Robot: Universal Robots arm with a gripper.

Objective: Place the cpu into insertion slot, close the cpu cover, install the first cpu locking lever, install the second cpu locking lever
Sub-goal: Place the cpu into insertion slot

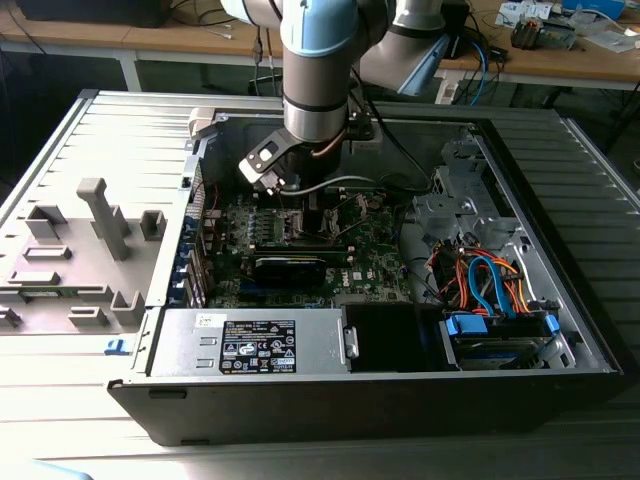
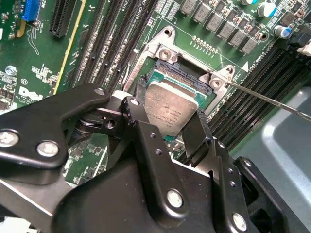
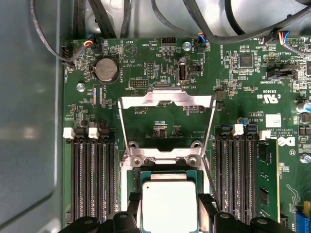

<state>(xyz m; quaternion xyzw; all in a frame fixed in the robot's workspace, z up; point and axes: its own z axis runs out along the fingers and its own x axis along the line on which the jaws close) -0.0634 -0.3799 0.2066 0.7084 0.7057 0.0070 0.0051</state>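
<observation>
Second wrist view. My gripper (image 2: 170, 112) is clamped on the cpu (image 2: 171, 103), with fingers (image 2: 198, 130) on two opposite edges, so I touch neither the metal top nor the underside. I hold the chip over the insertion slot (image 2: 181, 73), whose far contacts show uncovered. In the first wrist view the cpu cover (image 3: 165, 99) stands swung open toward the cabled edge of the circuit board (image 3: 146, 63), leaving the slot free. A locking lever (image 2: 272, 99) lies aside. My fingers hide the chip's near edge, so I cannot judge whether it is seated.

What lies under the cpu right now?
The insertion slot: one edge strip of it shows beyond the cpu; the rest is hidden by the chip.
</observation>
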